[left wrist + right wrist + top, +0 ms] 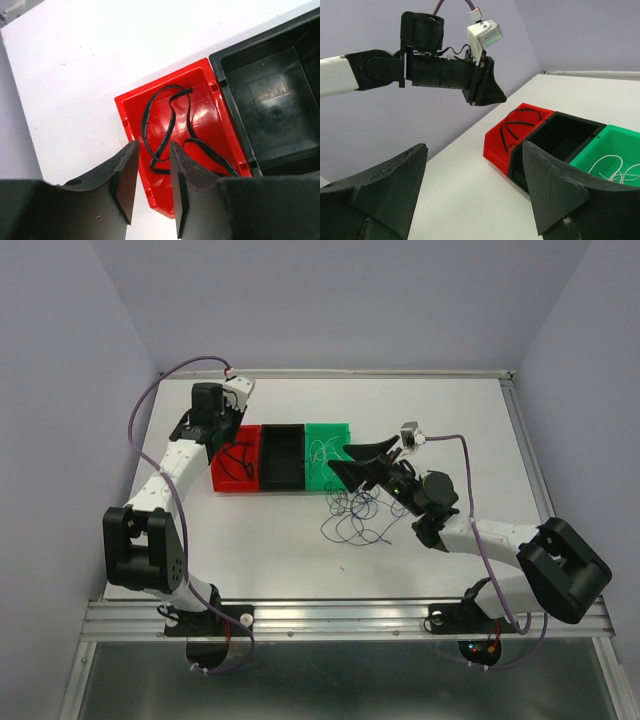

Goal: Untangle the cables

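A tangle of dark blue cables (358, 515) lies in loose loops on the white table in front of the bins. A black cable (170, 125) lies coiled in the red bin (200, 100); it also shows in the right wrist view (512, 125). A thin white cable (615, 170) lies in the green bin (610, 137). My left gripper (152, 150) hangs above the red bin's near end, jaws a little apart and empty. My right gripper (474, 147) is wide open and empty, above the table by the green bin (328, 452) and the blue tangle.
Red, black (283, 455) and green bins stand side by side at the table's middle. The black bin (260, 85) holds nothing. The left arm's gripper (487, 92) hangs high over the red bin. Purple walls enclose the left, back and right.
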Tool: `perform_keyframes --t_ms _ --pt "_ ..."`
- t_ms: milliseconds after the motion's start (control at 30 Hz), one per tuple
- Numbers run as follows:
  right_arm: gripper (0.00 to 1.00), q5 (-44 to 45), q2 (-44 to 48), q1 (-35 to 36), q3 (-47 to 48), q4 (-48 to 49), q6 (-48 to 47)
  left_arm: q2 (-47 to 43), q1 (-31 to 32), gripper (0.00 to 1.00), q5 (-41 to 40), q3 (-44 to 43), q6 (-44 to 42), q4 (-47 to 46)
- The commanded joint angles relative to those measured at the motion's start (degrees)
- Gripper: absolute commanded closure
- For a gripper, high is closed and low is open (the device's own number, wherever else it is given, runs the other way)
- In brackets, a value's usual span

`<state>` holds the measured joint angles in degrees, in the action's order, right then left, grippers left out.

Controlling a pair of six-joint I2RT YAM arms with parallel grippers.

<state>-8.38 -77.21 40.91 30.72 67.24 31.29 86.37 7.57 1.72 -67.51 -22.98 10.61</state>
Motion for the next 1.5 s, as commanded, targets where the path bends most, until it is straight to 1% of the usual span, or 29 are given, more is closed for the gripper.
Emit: perform_keyframes --t_ms 0,33,100,133,200,233,300,333,400,467,600,700,733,767,800,833,900,933,967,1000,1033,1100,1133,1167,1200,1233,1333,1400,1467 --pt "0.18 -0.1 0.6 0.1 2.4 1.3 -0.4 1.6 -0.7 0.67 -1.3 -0.4 -2.0 -1.1" --pt "0.18 -0.1 0.6 0.1 2.4 1.3 -0.4 4.0 -1.0 0.67 -2.9 -1.6 -1.9 -1.1" --pt "0.18 -0.3 0.6 0.1 2.4 1.2 -0.3 6.6 -1.3 0.68 -3.0 -2.7 -1.7 -1.5" --pt "0.18 -0.3 0.7 0.1 2.4 1.2 -0.3 9.0 -1.8 0.68 -2.4 -3.8 -1.7 -1.5" --pt "0.18 -0.1 0.8 0.1 2.2 1.1 -0.4 10.9 -2.0 0.68 -2.0 -4.5 -2.0 -1.3" --pt "0.18 0.0 1.0 0.1 2.2 1.1 -0.4 11.8 -1.9 0.68 -0.4 -4.7 -2.0 -1.3" --pt "0.18 0.5 1.4 0.1 1.9 1.0 -0.8 14.0 -2.0 0.75 1.2 -4.8 -2.2 -1.4" --pt "0.18 0.6 1.5 0.1 1.8 1.0 -1.0 15.7 -2.0 0.86 1.2 -5.2 -2.2 -1.7" --pt "0.18 0.8 1.6 0.1 1.7 0.8 -1.0 17.2 -2.0 1.00 0.7 -5.1 -2.1 -3.1" --pt "0.18 0.7 1.7 0.1 1.7 0.7 -1.1 19.0 -2.2 1.00 -0.4 -4.8 -1.9 -5.2" --pt "0.18 1.8 1.5 0.1 2.2 -0.7 -1.1 20.6 -2.3 1.00 0.1 -5.2 -1.5 -5.7" --pt "0.18 5.3 1.6 0.1 4.3 -6.4 -1.3 18.6 -2.3 1.00 -0.4 -4.7 -1.0 -6.6" --pt "0.18 8.1 1.8 0.1 6.2 -12.1 -1.8 16.5 -2.3 1.00 -0.7 -4.2 -0.8 -6.7" --pt "0.18 11.3 1.9 0.1 7.6 -15.5 -2.1 15.3 -2.3 0.96 -0.6 -4.2 -0.8 -6.9" --pt "0.18 15.0 1.6 0.1 9.3 -24.3 -2.6 14.1 -2.3 0.95 -0.5 -4.1 -0.7 -6.9" --pt "0.18 16.5 0.8 0.1 13.6 -29.4 -3.8 11.9 -2.4 0.85 -0.2 -4.0 -0.8 -6.9" --pt "0.18 18.7 -0.3 0.1 18.1 -39.6 -5.1 10.1 -2.3 0.74 0.0 -3.9 -0.9 -6.7" --pt "0.18 19.4 -0.9 0.1 20.7 -49.5 -5.8 9.2 -2.3 0.70 0.4 -3.7 -0.9 -6.5" --pt "0.18 19.4 -2.6 0.1 22.6 -54.0 -7.7 7.5 -2.3 0.63 1.3 -3.4 -1.0 -6.2" --pt "0.17 18.8 -3.3 0.1 25.4 -57.9 -8.5 6.7 -2.3 0.61 1.5 -3.2 -1.1 -5.8" --pt "0.16 17.7 -4.1 0.1 26.3 -64.3 -10.1 5.0 -2.3 0.60 2.1 -2.7 -1.0 -5.5" --pt "0.18 17.3 -5.9 0.1 27.7 -71.4 -11.3 3.1 -2.3 0.57 3.7 -2.1 -1.0 -5.3" --pt "0.23 18.5 -6.4 0.1 28.1 -73.2 -11.4 1.1 -2.2 0.56 5.2 -1.4 -1.4 -5.2" --pt "0.24 20.1 -6.7 0.2 28.5 -74.9 -10.9 0.1 -2.1 0.55 5.9 -1.1 -1.5 -5.1" --pt "0.25 22.2 -6.9 0.1 29.0 -76.5 -10.0 -0.8 -2.0 0.54 6.4 -0.8 -1.5 -5.2" --pt "0.25 26.6 -7.0 0.1 29.8 -80.1 -8.0 -2.3 -1.8 0.54 6.6 -0.5 -1.4 -5.1" --pt "0.27 31.0 -6.6 0.1 30.1 -85.3 -5.8 -4.9 -0.7 0.52 7.8 0.0 -1.4 -4.5" --pt "0.27 32.3 -6.6 0.2 30.0 -88.0 -3.8 -7.6 2.0 0.51 8.3 1.2 -1.5 -4.3" --pt "0.24 34.5 -6.5 0.2 29.6 -89.8 -3.1 -10.1 6.0 0.48 7.7 2.4 -0.8 -4.4"
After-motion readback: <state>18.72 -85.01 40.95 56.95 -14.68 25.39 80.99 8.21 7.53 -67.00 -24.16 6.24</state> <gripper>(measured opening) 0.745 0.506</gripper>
